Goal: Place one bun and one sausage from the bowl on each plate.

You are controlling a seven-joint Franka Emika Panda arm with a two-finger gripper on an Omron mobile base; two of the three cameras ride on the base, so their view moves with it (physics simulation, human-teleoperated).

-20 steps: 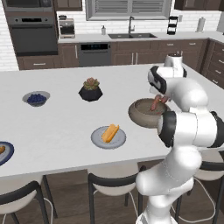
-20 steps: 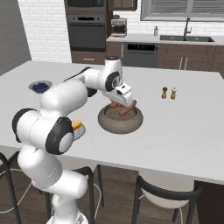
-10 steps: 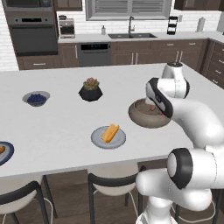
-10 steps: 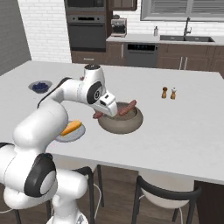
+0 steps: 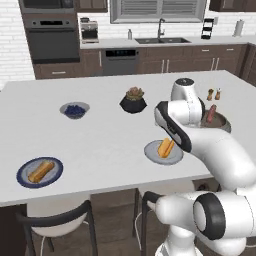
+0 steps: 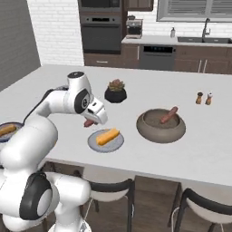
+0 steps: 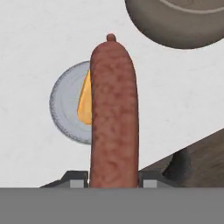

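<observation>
Reddish-brown sausage [image 7: 113, 116] clamped between the claw [image 6: 90, 121] fingertips, standing lengthwise up the hand view, its rounded far end crossing the grey plate [image 7: 65, 109] below. Claw seen in the right base view just left of that plate [image 6: 105, 143], above the white tabletop [image 6: 217, 149], sausage end poking out under the white hand. Grey plate carrying one orange-yellow bun [image 6: 108, 136], lying diagonally; bun partly hidden behind the sausage in the hand view [image 7: 84, 105]. Same plate [image 5: 172, 157] and bun [image 5: 165, 147] in the left base view, near the front edge of the tabletop, partly covered by the arm. Wide dull grey bowl [image 6: 149, 130] to the right of the plate, apart from it, holding a second sausage [image 6: 169, 115] leaning against its far wall; bowl rim [image 7: 175, 30] at the top of the hand view. Blue-rimmed plate [image 5: 25, 177] far left near the front edge in the left base view, with a bun [image 5: 41, 171] on it; sausage beside that bun not discernible. Small bowl of dark berries [image 5: 75, 110] and black pot with succulent [image 5: 133, 102] further back on the tabletop. Two shakers [image 6: 204, 98] beyond the bowl, side by side, upright.
</observation>
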